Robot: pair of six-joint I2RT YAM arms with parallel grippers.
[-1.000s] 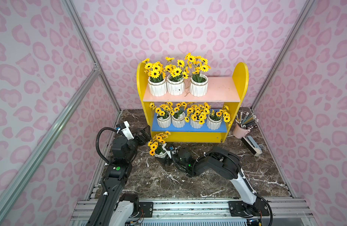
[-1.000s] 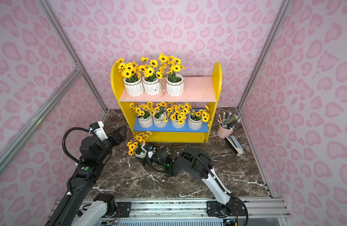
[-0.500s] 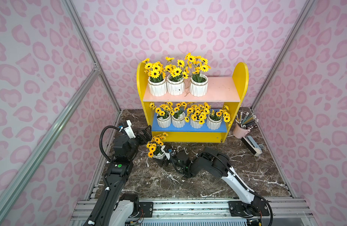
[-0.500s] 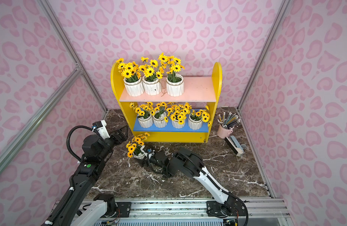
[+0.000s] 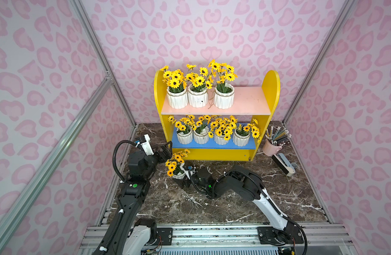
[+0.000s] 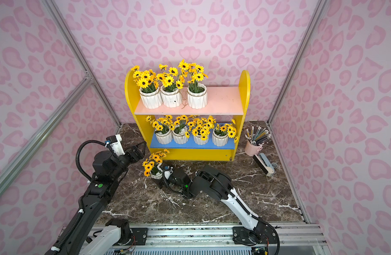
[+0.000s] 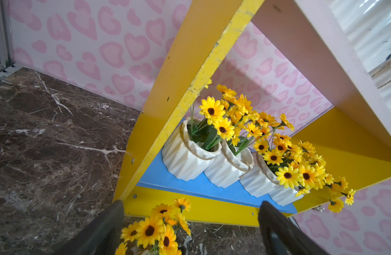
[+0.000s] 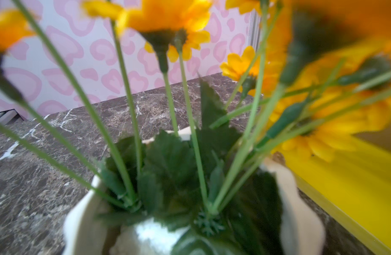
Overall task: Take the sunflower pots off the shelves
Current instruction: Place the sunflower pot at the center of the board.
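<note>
Nearest us, the right hand lies low on the tabletop, reaching toward 10 o'clock. Its jaws stand either side of one pot, which is upright on the tabletop, off the shelves; we cannot tell whether they grip it or stand clear. At the pot's 10 o'clock the left hand hovers wide open and empty, just beside the shelves. Farther off, at 12 o'clock, four pots line the blue board, and three pots crowd the 9 o'clock end of the pink board.
</note>
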